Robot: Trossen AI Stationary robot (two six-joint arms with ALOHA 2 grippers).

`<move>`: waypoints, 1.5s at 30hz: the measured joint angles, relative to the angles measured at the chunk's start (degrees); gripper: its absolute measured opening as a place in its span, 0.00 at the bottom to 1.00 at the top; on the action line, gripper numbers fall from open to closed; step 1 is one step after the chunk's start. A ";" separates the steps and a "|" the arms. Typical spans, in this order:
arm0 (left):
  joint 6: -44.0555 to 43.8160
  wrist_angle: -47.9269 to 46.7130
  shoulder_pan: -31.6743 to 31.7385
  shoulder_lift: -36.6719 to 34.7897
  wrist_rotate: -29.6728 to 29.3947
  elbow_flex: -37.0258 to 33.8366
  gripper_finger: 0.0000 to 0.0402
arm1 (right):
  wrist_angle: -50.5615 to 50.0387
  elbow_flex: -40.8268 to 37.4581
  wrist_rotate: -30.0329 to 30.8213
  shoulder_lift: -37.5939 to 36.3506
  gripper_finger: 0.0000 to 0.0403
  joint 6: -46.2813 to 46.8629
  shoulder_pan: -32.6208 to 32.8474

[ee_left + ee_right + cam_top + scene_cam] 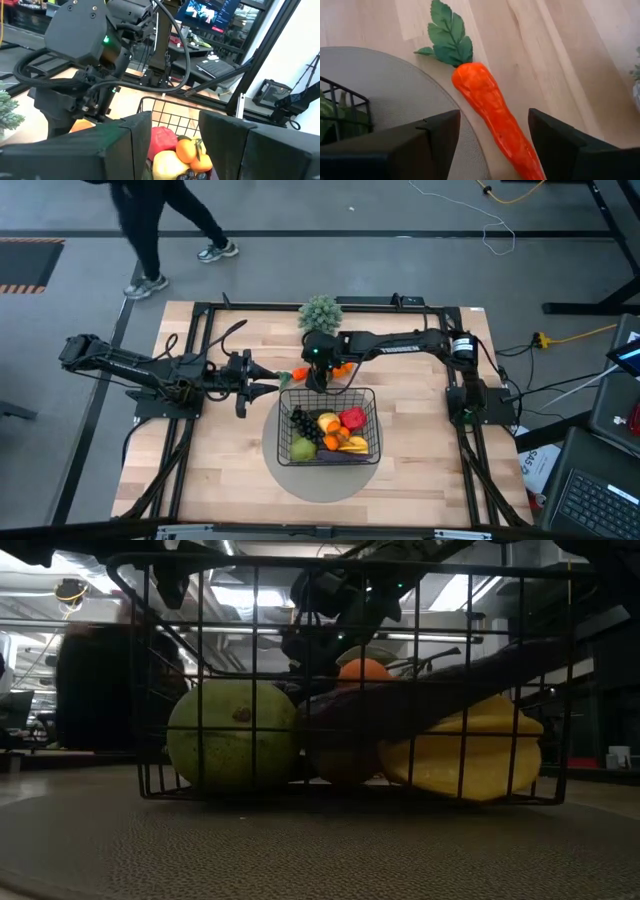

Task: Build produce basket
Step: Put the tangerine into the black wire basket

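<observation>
The black wire basket [281, 425] stands on the grey round mat [300, 480] and holds a green pear [232, 733], an orange [364, 671], a dark eggplant [440, 690], yellow fruit [470, 755] and a red pepper [161, 138]. An orange carrot [490, 107] with green leaves lies on the wood just beyond the basket's far-left corner, its body along the mat's edge. My right gripper [492, 145] is open and points down over it, one finger on either side, not touching. My left gripper [175, 145] is open and hovers left of the basket [165, 107].
A spiky grey-green plant [320, 312] stands at the table's far edge behind the right arm. The carrot's tip [343, 367] lies on the wood next to the right gripper. A person [160, 225] walks on the floor beyond the far-left corner. Bare wood lies left and right of the mat.
</observation>
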 joint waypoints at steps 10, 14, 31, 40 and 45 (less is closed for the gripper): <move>-0.04 -0.23 0.00 0.00 0.02 0.00 0.38 | -11.76 9.24 1.91 -0.35 0.56 0.56 0.42; -0.02 -0.29 -0.01 0.00 0.02 0.00 0.38 | -16.46 12.32 4.56 -0.10 0.56 -2.00 0.45; -0.02 -3.41 -0.02 -0.02 0.02 0.00 0.38 | -32.52 12.32 0.25 -0.32 0.56 2.97 -7.52; 0.02 -3.52 0.00 -0.02 0.02 0.00 0.38 | -32.56 12.25 -4.86 -0.32 0.56 4.08 -7.34; 0.02 -3.65 0.00 -0.02 0.02 0.00 0.38 | -33.44 12.25 -4.94 0.91 0.56 4.68 -7.26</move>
